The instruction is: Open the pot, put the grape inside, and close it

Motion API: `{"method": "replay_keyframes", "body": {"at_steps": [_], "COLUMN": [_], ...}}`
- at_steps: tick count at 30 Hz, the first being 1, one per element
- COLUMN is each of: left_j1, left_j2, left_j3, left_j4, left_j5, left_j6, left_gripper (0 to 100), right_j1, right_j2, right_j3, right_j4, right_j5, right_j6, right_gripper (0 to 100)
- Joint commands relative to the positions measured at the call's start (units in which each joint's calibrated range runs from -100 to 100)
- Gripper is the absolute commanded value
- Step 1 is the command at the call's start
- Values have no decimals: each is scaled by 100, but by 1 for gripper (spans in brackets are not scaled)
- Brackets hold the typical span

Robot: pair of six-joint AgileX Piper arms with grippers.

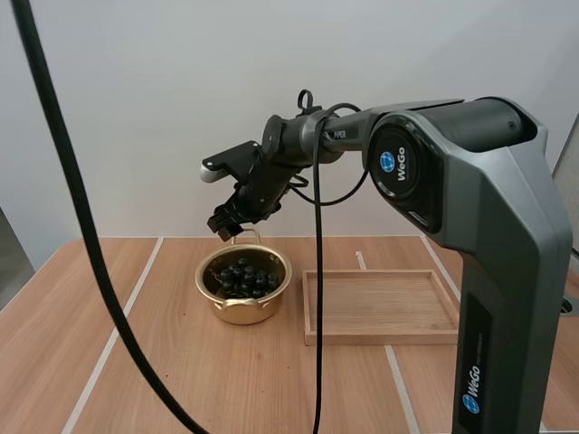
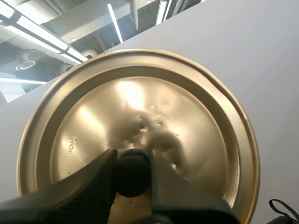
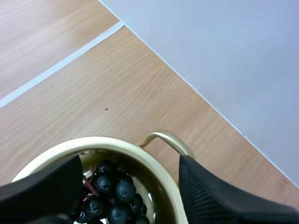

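**Right pincer** (image 1: 226,226): fingers stand wide apart, holding and touching nothing. It hangs just above the far rim of the pot (image 1: 244,287), near the loop handle (image 3: 168,138).

**Left pincer** (image 2: 132,161): fingers are drawn narrow and pinch the black knob (image 2: 132,173) of the lid (image 2: 140,102). The lid is held in the air with its top face turned toward the pincer. How far it is from the pot cannot be told.

**Lid**: thin gold metal, judged light, stiff and slippery. The knob looks like the only sound hold, gripped across its sides. The lid could tilt about that pinch.

**Grapes** (image 1: 242,278): a dark bunch lying inside the pot, directly beneath the right pincer's open fingers. Judged soft and light.

**Pot**: open, standing on the table (image 1: 136,362) below the right pincer. Judged light enough to slide if the lid lands off centre.
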Motion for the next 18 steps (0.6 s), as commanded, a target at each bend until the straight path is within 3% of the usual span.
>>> {"method": "replay_keyframes", "body": {"at_steps": [1, 8, 18], "left_j1": [10, 10, 10], "left_j2": [-34, -34, 277], "left_j3": [-53, -53, -53], "left_j4": [47, 136, -56], "left_j5": [-27, 77, 403], "left_j6": [-38, -38, -171], "left_gripper": [0, 0, 0], "right_j1": [-13, -158, -1035], "right_j2": [-86, -314, -1431], "right_j3": [-153, -300, -300], "right_j4": [-25, -200, -164], "right_j5": [158, 350, 903], "right_j6": [4, 113, 132], "right_gripper": [98, 98, 98]}}
